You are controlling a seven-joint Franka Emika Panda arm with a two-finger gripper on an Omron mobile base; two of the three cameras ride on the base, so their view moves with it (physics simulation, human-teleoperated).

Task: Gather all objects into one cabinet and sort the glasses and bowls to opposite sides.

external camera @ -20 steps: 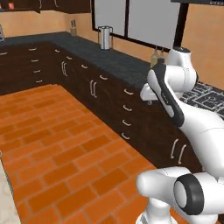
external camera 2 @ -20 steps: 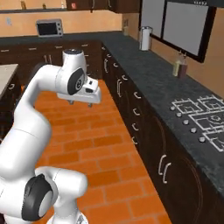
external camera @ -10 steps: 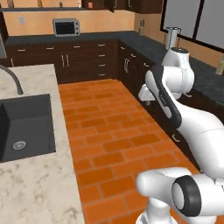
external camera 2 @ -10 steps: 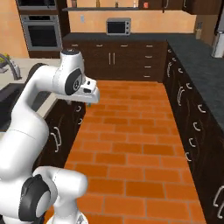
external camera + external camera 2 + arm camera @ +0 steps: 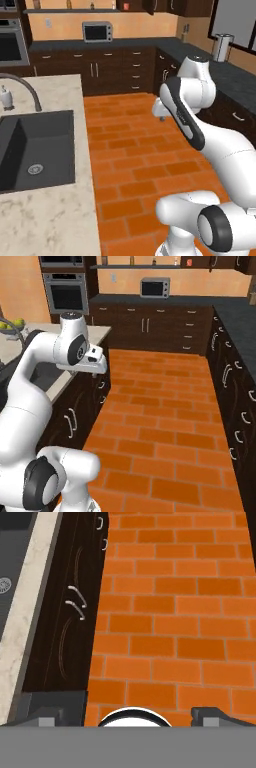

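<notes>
Your gripper (image 5: 128, 714) hangs over the brick floor (image 5: 175, 612) beside the island counter (image 5: 75, 363), fingers spread wide, carrying nothing. No cups or bowls are in sight except a bowl of fruit on the island counter. Likely a transit step; next you need to find a dish and approach it.

Glossy white rounded arm (image 5: 200, 135) with dark joints.
</notes>
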